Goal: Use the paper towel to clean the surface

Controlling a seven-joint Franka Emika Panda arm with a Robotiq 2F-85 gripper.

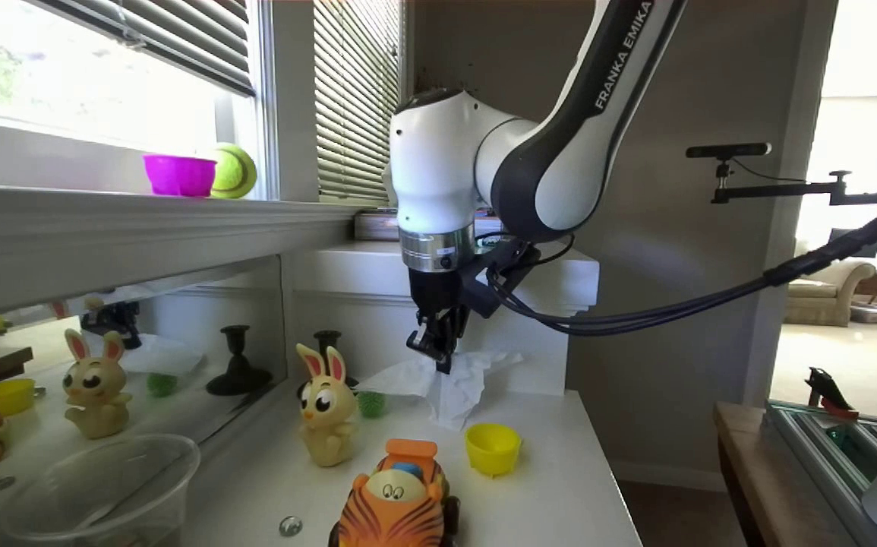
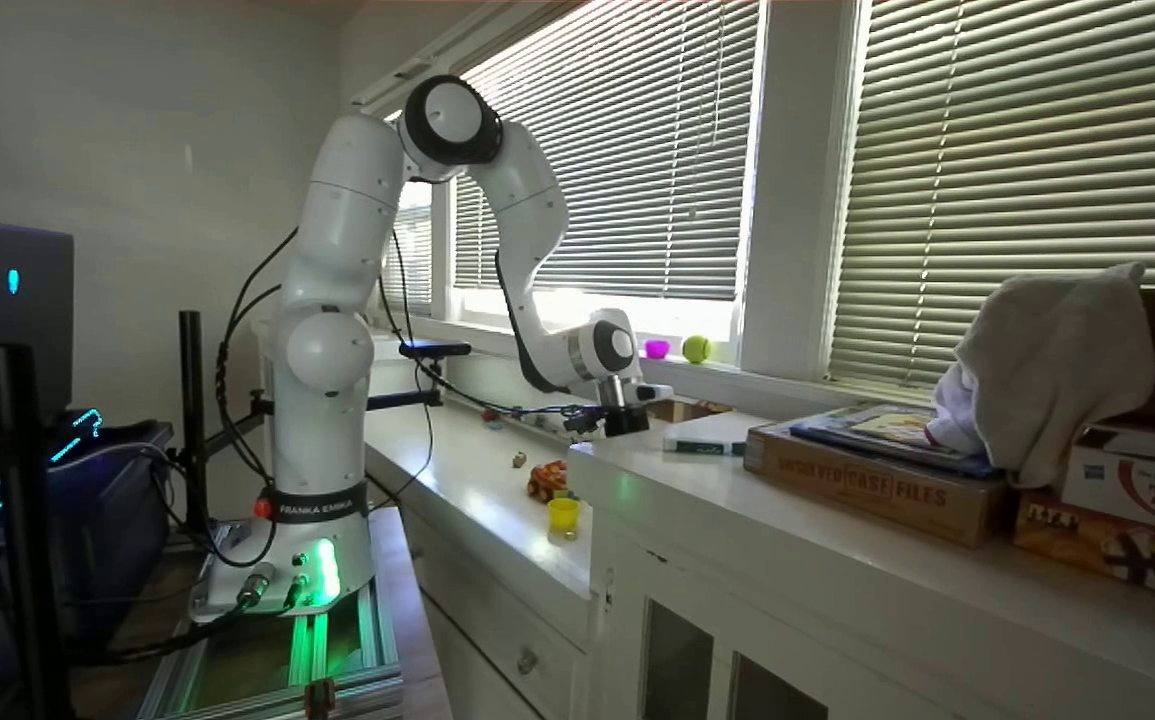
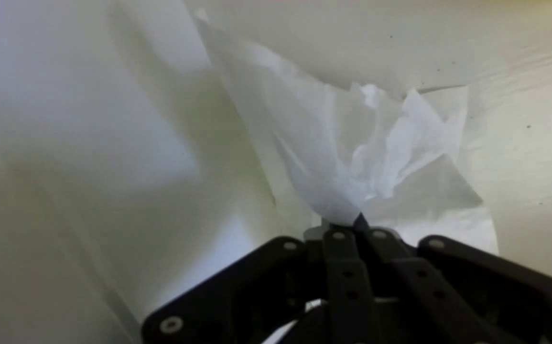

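Paper towel (image 3: 359, 157), thin, crumpled, apparently touches smooth countertop (image 1: 552, 490), hand (image 3: 353, 229) clamped on it.

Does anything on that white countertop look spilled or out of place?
No spill shows, but in the wrist view dark specks dot the white countertop beside the paper towel; they break its plain finish. Dirt or chips, I can't tell.

White paper towel (image 3: 338, 157), black pincer (image 3: 356, 228), dark-striped orange car (image 1: 389, 505)
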